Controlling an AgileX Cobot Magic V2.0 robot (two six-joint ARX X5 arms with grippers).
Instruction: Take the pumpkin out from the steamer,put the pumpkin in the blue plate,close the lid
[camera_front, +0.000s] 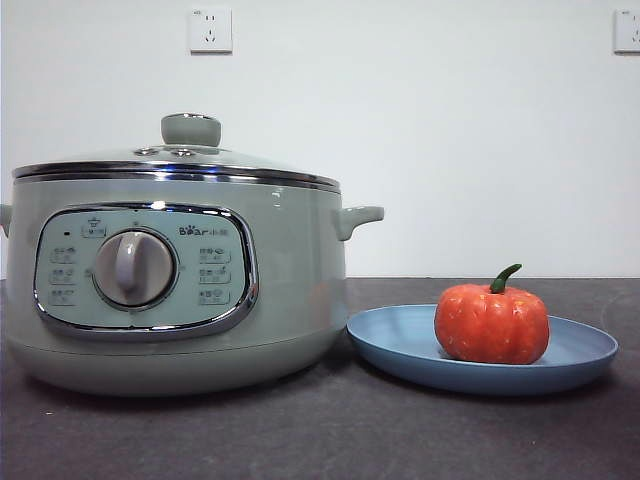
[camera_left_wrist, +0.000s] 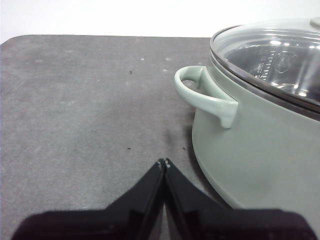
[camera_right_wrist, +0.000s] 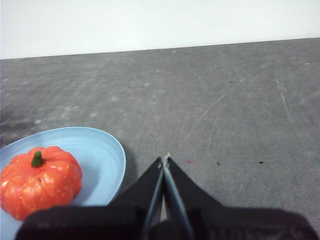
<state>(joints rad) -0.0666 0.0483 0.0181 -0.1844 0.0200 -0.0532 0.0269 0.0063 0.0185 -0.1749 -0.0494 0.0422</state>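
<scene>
Front view: one pumpkin (camera_front: 491, 324) sits upright in the one blue plate (camera_front: 400, 340), toward the plate's right side, its green stem curling up. The plate lies flat on the dark counter (camera_front: 320, 440), its left rim just beside the steamer (camera_front: 290, 300), perhaps touching; this cannot be told. The single steamer stands to the left with its dial and panel facing the camera. Its one lid (camera_front: 180, 165) is seated on the pot rim, knob on top. Two wall sockets (camera_front: 210, 30) show on the white wall behind. Nothing stands between pumpkin, plate and pot.

The left pincer (camera_left_wrist: 164, 163) hangs over bare counter near the steamer's side handle (camera_left_wrist: 207, 95), jaws pressed together, holding nothing. The right pincer (camera_right_wrist: 164, 161) hangs over bare counter just beside the plate, tips likewise together and empty.
</scene>
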